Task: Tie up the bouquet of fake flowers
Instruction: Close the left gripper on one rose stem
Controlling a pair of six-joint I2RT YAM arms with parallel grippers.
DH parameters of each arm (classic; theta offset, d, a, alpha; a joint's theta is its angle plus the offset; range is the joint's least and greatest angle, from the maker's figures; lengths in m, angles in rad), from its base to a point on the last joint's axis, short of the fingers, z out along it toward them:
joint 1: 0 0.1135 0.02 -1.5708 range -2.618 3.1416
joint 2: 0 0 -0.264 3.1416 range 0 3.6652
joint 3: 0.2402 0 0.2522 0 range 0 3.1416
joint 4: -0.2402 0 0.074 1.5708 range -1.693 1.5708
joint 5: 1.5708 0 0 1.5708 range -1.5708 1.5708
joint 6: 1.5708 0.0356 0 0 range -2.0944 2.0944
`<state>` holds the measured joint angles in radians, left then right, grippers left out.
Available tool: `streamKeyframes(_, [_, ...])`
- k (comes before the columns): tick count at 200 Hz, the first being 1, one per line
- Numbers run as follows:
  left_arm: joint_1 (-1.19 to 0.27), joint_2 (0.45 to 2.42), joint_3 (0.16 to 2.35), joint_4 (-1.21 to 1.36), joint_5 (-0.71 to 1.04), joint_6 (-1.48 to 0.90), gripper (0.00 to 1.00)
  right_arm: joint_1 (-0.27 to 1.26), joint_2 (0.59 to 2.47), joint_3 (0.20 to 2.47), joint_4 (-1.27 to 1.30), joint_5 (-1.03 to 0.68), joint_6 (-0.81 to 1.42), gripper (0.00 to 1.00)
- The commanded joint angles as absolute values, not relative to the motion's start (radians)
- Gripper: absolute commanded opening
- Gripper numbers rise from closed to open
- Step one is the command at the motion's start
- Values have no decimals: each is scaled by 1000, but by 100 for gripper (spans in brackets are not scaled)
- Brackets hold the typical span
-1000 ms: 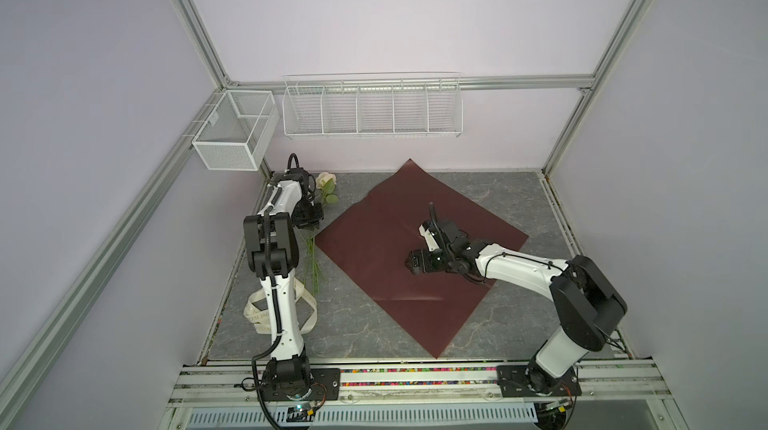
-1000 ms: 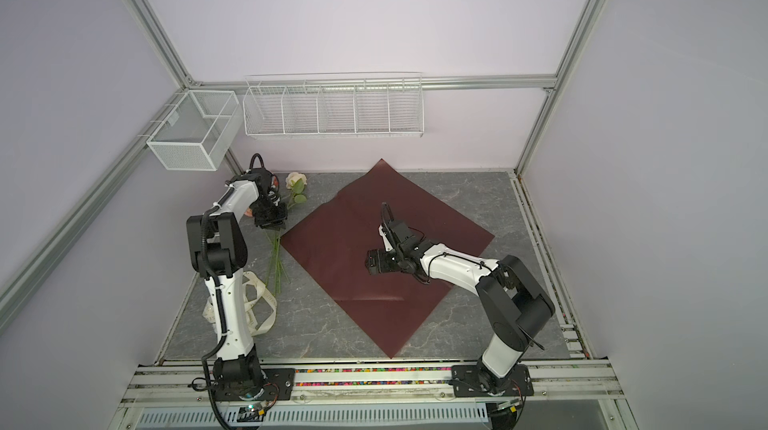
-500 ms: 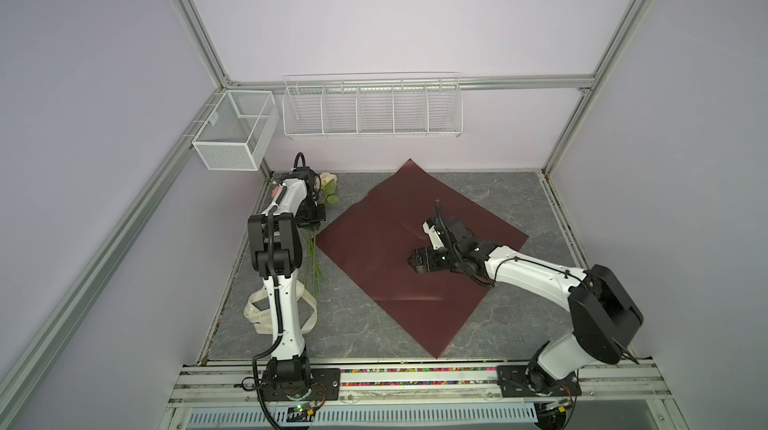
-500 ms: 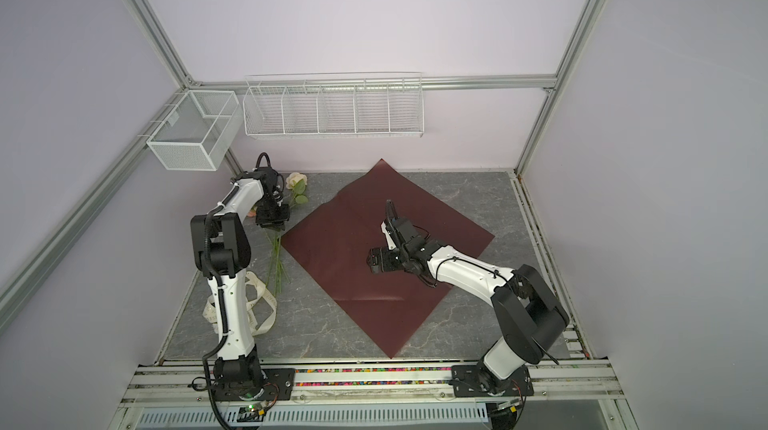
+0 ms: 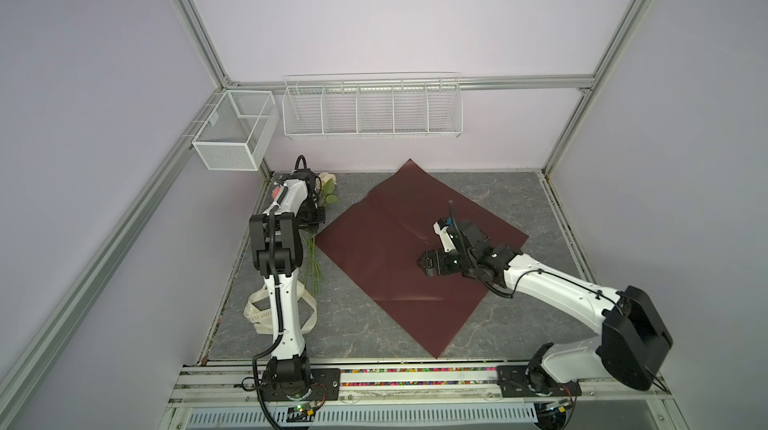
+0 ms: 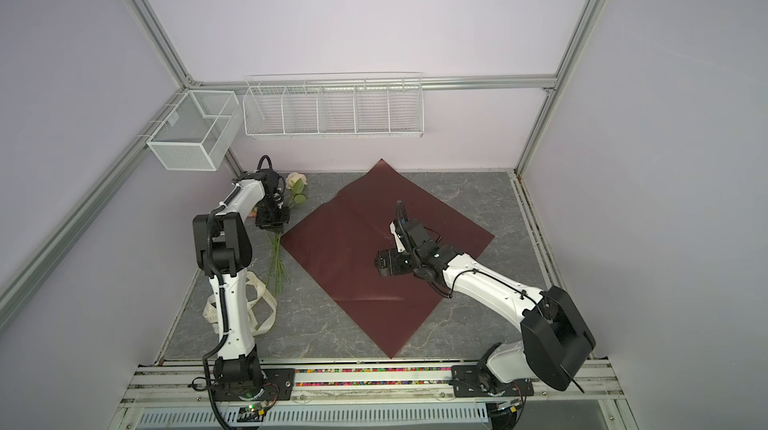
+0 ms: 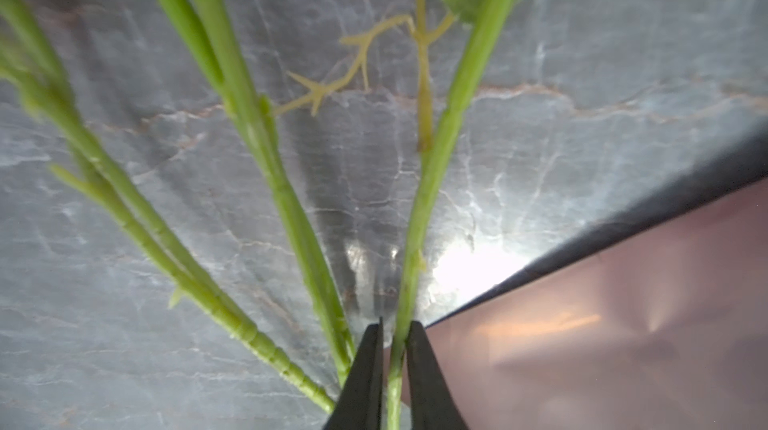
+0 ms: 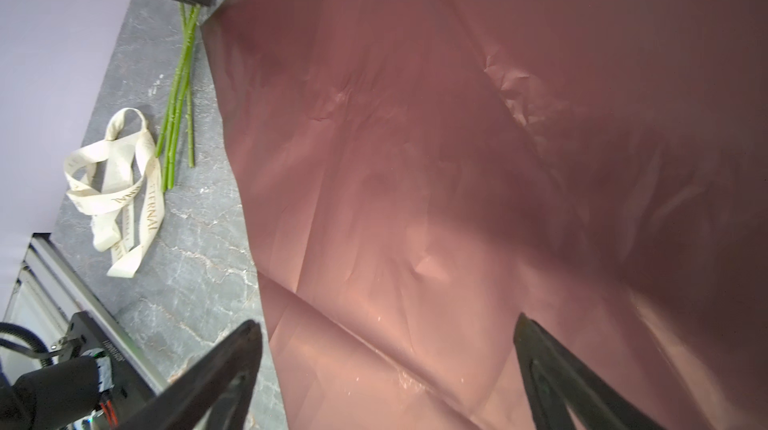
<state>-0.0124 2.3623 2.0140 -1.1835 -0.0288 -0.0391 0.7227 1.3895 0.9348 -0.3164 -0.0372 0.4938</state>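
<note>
The bouquet (image 5: 328, 191) lies at the left of both top views, just beside the red paper (image 5: 386, 274), with its blooms toward the back wall. It looks light, springy and slippery, so I'd grip all the stems low together. Only the left wrist view shows the left gripper (image 7: 392, 326) pinching one stem, the others splayed outside. The right gripper (image 8: 388, 320) gapes wide and empty over the paper.

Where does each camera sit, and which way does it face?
Top views: high in front, looking down at the table; left arm and right arm show.
Left wrist: facing the table; left gripper pinches a stem of the bouquet of fake flowers.
Right wrist: low over the dark-red paper; open right gripper shows.
Wrist views share stems and that paper.
</note>
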Motion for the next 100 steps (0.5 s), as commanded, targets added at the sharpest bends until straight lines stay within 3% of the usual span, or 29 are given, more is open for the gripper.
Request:
streamKeyframes(1, [-11, 2373, 2049, -1230, -18, -13, 15, 729, 1357, 917, -363, -3, 518, 98])
streamKeyframes(18, [-12, 2352, 2026, -1213, -18, -10, 14, 730, 1346, 916, -384, 4, 527, 98])
streamKeyframes(29, [-12, 2341, 2016, -1212, -12, -2, 3, 729, 1337, 914, -391, 8, 537, 98])
streamKeyframes(39, [-11, 2326, 2012, -1221, -14, -4, 0, 729, 1324, 913, -396, 9, 543, 98])
streamKeyframes(100, [-15, 2092, 1871, -1189, 31, -9, 0, 725, 1250, 905, -435, 89, 552, 99])
